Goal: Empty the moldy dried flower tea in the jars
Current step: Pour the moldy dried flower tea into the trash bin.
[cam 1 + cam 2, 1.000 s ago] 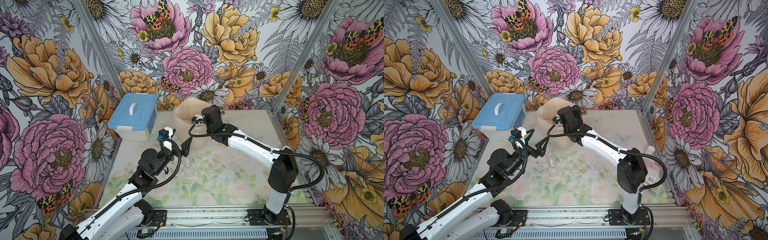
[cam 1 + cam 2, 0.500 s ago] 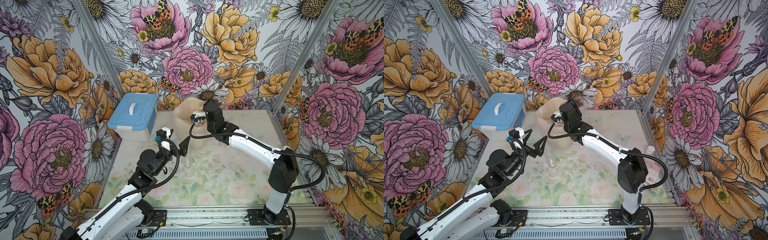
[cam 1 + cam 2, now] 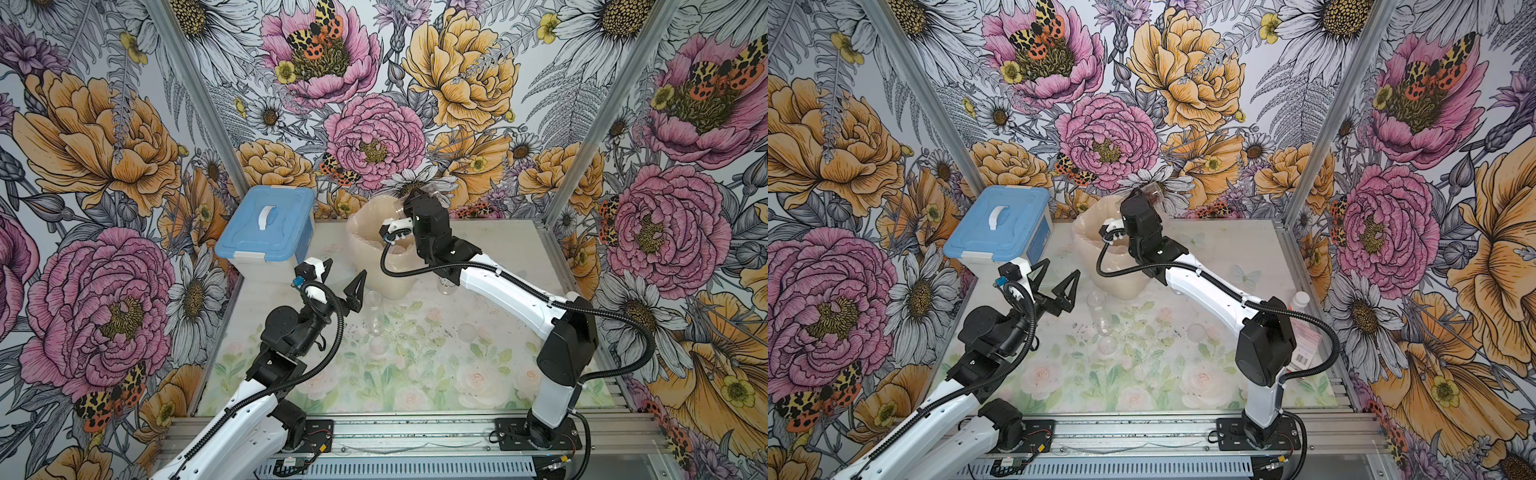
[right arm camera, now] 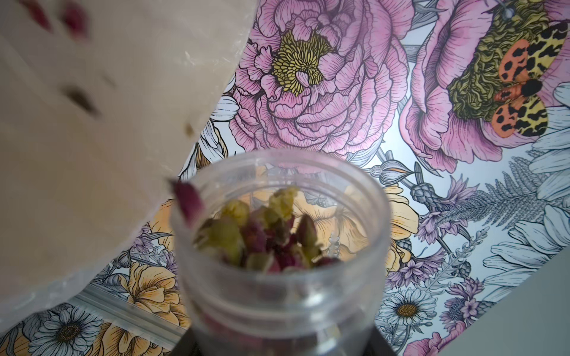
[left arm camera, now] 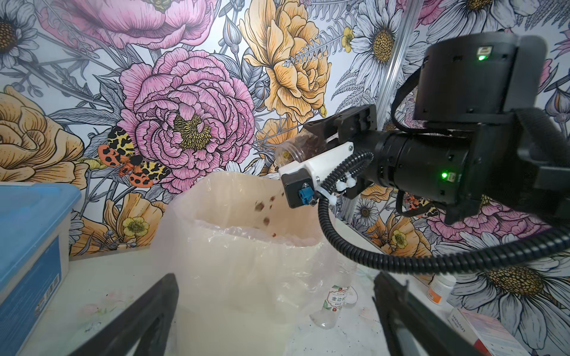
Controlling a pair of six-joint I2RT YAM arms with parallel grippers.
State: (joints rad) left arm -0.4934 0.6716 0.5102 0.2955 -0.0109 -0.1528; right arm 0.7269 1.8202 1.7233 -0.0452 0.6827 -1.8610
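lifted higher, right tool's (image 5: pixel 311 143) tilted jar (image 5: pixel 291 151) spills tea (image 4: pixel 262 243) into bag (image 5: pixel 234 246).

Noted clear, smooth plastic on the jar (image 4: pixel 277 308), ridged at the threaded mouth. Logged the dried buds (image 4: pixel 271 240) inside as matt, wrinkled, papery. Recorded thin translucent plastic film for the bin liner (image 5: pixel 246 252) — crinkled, faintly glossy. Found glossy blue plastic on the storage box lid (image 3: pixel 266 224), a glossy white shell on the right arm link (image 3: pixel 498 282), matt black ribbed conduit (image 5: pixel 401 262). Marked the base rail (image 3: pixel 415 432) as brushed bare metal — the tabletop (image 3: pixel 415 374) as a matt floral print.
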